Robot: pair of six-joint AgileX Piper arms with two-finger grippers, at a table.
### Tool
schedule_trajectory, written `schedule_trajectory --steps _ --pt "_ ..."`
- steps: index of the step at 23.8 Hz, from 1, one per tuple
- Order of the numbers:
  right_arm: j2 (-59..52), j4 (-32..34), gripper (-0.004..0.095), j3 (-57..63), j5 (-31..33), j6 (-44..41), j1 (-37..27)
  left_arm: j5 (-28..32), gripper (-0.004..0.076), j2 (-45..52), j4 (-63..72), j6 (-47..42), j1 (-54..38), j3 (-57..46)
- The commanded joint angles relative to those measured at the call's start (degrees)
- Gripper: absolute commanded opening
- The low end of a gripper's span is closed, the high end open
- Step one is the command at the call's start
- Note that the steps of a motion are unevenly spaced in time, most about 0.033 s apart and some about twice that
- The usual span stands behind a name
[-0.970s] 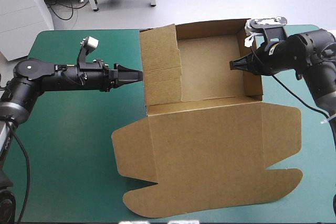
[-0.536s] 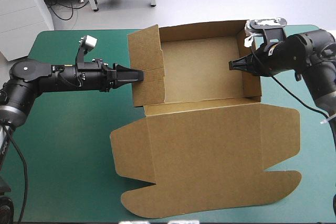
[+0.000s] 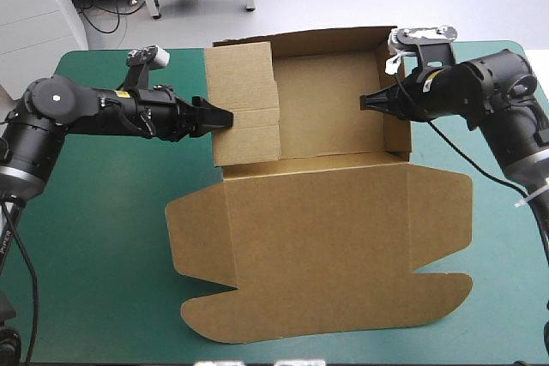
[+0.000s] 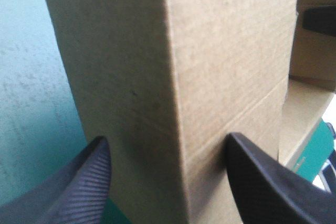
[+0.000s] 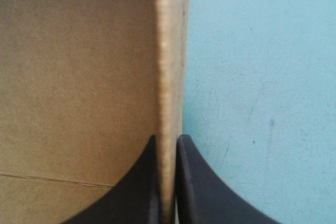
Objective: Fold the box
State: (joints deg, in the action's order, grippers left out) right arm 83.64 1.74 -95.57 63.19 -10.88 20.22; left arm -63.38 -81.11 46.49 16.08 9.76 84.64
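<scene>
The right gripper (image 5: 168,139) is pinching the right wall (image 5: 169,51) of the brown box (image 3: 330,109), fingers almost meeting. The left gripper (image 4: 167,139) is gaping, straddling the left wall (image 3: 244,100). The box is sitting mid-table on the teal-green cover (image 3: 103,203). Folding that left wall inward is probably calling for a steady, level push.

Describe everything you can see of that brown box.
The box is one cut sheet of brown board on the teal-green cover. Its far half is an open tray with raised walls; the lid lies flat toward the near edge, with rounded flaps. The right gripper is shut on the right wall; the left gripper, open, straddles the left wall.
</scene>
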Motion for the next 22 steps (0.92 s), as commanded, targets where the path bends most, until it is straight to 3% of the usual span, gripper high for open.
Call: schedule_trajectory --steps 1,7,17,18,21,22 --pt "-2.49 2.44 0.0000 -1.87 -5.17 -3.20 2.67 6.44 0.0445 1.95 -6.76 -7.94 4.41 2.48" --pt "-2.73 6.23 0.0000 -1.87 -5.76 -6.64 7.65 15.12 0.0442 1.95 -28.35 -24.23 13.30 2.48" --pt "-2.73 13.44 0.0000 -1.87 -5.71 -12.64 12.78 13.88 0.0425 0.84 -30.45 -26.98 13.86 2.48" --pt "-2.73 14.00 0.0000 -1.87 -5.47 -12.89 12.89 13.72 0.0389 0.84 -30.45 -26.88 13.86 2.48" --pt "-2.73 14.25 0.0000 -1.87 -5.47 -12.89 12.89 12.47 0.0016 0.84 -30.58 -23.44 13.86 2.48" --pt "-2.73 14.25 0.0000 -1.87 -5.47 -12.89 12.89 12.37 -0.0015 0.84 -30.59 -22.92 13.86 2.48"
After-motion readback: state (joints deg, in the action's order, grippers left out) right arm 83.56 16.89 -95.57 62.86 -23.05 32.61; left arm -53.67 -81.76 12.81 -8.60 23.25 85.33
